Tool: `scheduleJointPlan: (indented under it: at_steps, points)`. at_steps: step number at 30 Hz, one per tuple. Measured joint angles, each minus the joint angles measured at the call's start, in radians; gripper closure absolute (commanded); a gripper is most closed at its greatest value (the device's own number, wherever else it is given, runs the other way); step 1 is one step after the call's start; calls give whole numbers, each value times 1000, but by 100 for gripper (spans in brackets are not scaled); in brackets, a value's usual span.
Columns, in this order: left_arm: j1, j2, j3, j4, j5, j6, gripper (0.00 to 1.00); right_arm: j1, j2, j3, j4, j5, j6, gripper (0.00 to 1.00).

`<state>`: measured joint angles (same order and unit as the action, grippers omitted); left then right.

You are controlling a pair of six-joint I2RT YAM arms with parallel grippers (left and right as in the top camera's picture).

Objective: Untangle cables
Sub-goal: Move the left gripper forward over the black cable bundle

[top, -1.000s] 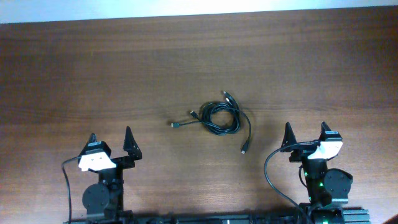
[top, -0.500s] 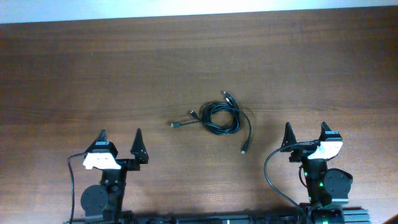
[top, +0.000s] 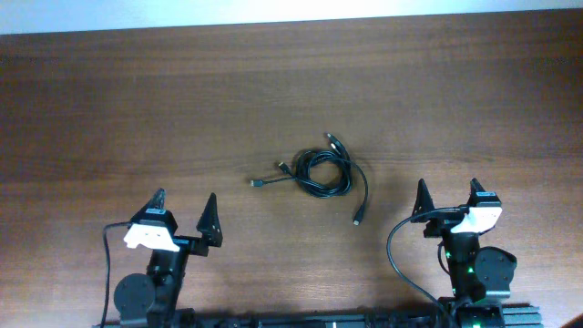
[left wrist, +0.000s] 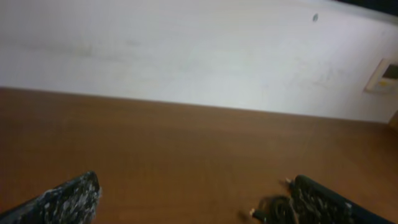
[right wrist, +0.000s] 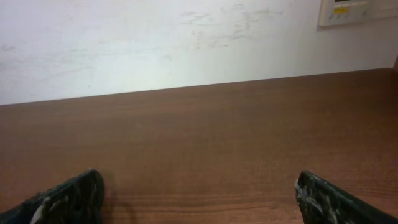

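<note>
Leaning toward cables (top: 305,173), left arm (top: 153,266), jaws wide

cables (top: 319,173) alone on table (top: 137,109), open wood on every side

Thin black cables (top: 323,173) lie coiled and tangled mid-table, plug ends trailing outward.

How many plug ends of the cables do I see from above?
4: one plug far left, one just left of the coil, one above the coil, one at the lower right. Others may hide inside the coil.
</note>
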<state>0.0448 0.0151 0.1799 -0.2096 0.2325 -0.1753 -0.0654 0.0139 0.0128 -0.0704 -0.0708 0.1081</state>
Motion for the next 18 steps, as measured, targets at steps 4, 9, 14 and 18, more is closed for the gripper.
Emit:
scheduleJointPlan:
  at_steps: [4,9,14,18]
  points:
    - [0,0,1,-17,1,0,1,0,0,0,0,0,0,1]
    - [0,62,58,-65,3,0,1,0,0,0,0,0,1,1]
    - [0,217,175,-128,4,0,1,0,0,0,0,0,1,1]
    - [0,375,257,-131,46,0,1,1,0,0,0,0,1,1]
